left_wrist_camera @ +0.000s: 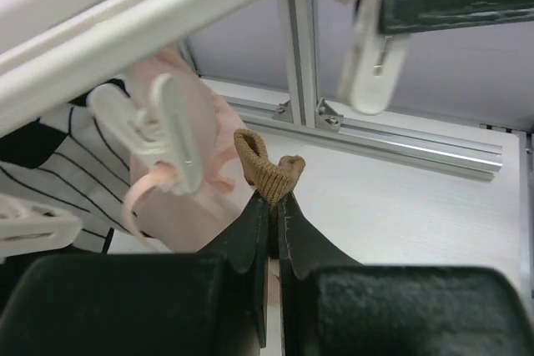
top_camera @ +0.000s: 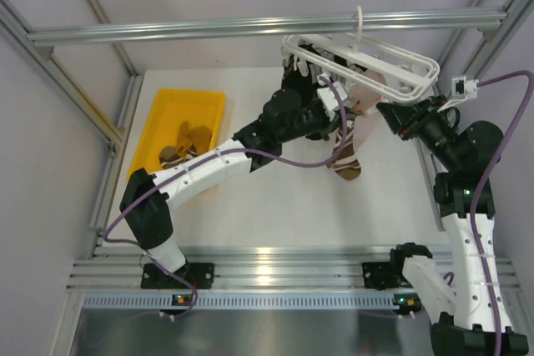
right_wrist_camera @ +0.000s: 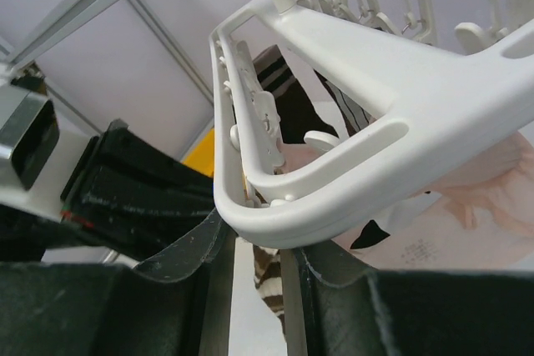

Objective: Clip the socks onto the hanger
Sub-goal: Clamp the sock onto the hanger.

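The white hanger (top_camera: 359, 60) hangs by its hook from the aluminium bar. My left gripper (left_wrist_camera: 274, 202) is shut on the tan cuff of a brown sock (left_wrist_camera: 269, 171), held just below an empty clip (left_wrist_camera: 371, 56). From the left gripper (top_camera: 334, 99) the brown sock with cream stripes (top_camera: 346, 152) dangles above the table. A pale pink sock (left_wrist_camera: 188, 181) and a white sock with dark stripes (left_wrist_camera: 50, 172) are clipped beside it. My right gripper (right_wrist_camera: 275, 239) is shut on the hanger's near corner (right_wrist_camera: 284, 214); the striped sock (right_wrist_camera: 269, 281) shows below it.
A yellow tray (top_camera: 163, 106) at the left holds more socks (top_camera: 185, 143). The aluminium bar (top_camera: 209, 29) spans the back, with frame posts on both sides. The left arm stretches diagonally across the table (top_camera: 275, 206).
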Tool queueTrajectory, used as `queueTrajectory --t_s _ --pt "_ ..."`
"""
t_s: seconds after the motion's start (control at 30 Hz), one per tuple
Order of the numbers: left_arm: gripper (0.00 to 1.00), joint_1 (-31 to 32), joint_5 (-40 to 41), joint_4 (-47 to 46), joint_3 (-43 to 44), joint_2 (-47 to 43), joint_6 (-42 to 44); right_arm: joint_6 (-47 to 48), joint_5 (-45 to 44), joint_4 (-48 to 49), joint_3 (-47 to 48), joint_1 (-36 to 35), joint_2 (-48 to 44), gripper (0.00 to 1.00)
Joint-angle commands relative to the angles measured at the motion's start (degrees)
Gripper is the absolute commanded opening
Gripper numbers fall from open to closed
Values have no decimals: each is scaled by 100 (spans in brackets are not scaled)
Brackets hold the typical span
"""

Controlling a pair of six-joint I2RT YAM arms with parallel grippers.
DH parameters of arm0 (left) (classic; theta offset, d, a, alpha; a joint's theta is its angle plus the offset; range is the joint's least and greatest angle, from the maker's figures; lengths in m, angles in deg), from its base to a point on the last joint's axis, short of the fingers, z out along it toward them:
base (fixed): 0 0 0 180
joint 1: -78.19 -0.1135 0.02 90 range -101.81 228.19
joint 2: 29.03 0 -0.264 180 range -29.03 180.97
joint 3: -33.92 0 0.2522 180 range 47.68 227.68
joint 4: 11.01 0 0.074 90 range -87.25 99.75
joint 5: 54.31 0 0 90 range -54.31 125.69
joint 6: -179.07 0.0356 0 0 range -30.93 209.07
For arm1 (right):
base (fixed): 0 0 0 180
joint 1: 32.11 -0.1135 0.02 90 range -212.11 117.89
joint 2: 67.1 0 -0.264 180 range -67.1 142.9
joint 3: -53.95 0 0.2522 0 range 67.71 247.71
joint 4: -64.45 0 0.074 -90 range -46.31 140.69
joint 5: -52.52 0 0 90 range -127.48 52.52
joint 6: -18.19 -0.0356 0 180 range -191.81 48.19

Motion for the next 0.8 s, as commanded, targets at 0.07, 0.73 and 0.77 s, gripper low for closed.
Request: queueTrajectory --t_s 0.07,0.73,0.77 --pt "0 -517 -1599 383 671 -47 -884 151 397 118 114 67 -73 0" --pt "0 -922 -3473 744 1375 472 -1912 98 1091 619 184 67 147 0" --pt "0 -948 -3508 718 1401 480 -1999 89 1100 619 184 67 147 0"
